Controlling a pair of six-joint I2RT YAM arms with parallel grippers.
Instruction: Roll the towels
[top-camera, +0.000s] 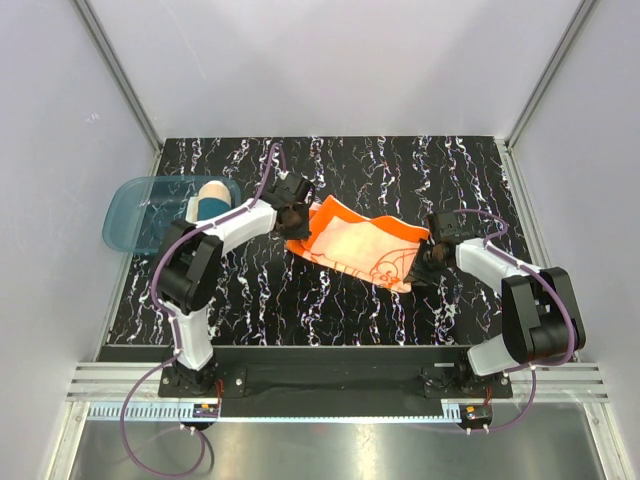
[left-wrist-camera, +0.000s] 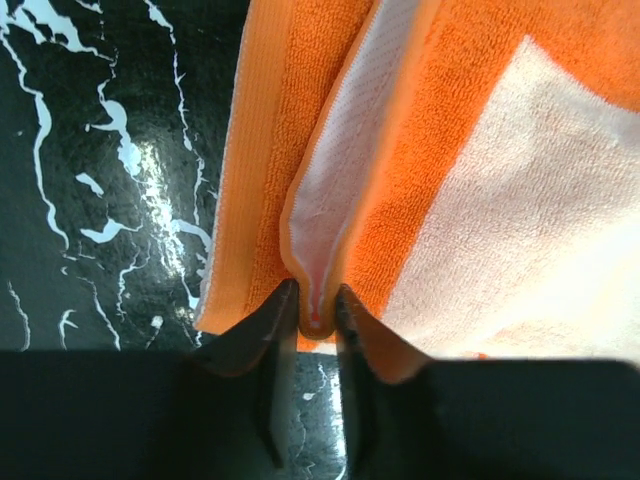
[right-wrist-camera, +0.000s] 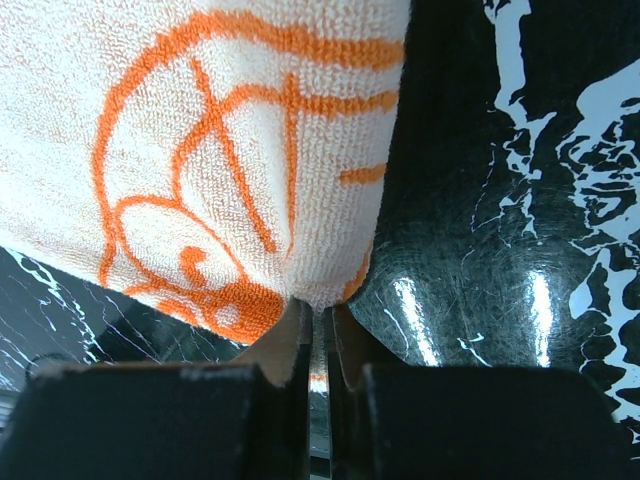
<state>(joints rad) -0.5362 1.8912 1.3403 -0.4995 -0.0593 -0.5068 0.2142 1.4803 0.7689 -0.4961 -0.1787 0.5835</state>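
Observation:
The orange towel (top-camera: 360, 245) lies spread across the middle of the black marbled table, its cream side with orange line drawing up. My left gripper (top-camera: 292, 222) is shut on a pinched fold at the towel's left edge (left-wrist-camera: 316, 300). My right gripper (top-camera: 425, 262) is shut on the towel's right corner (right-wrist-camera: 318, 300); the cloth (right-wrist-camera: 200, 150) spreads away from the fingers. The teal-blue towel (top-camera: 208, 203) is rolled up, its cream end showing, and lies in the tray at the left.
A translucent blue plastic tray (top-camera: 135, 215) sits at the table's left edge, partly over it. White walls and metal frame posts enclose the table on three sides. Bare marbled table (top-camera: 400, 170) lies behind the towel.

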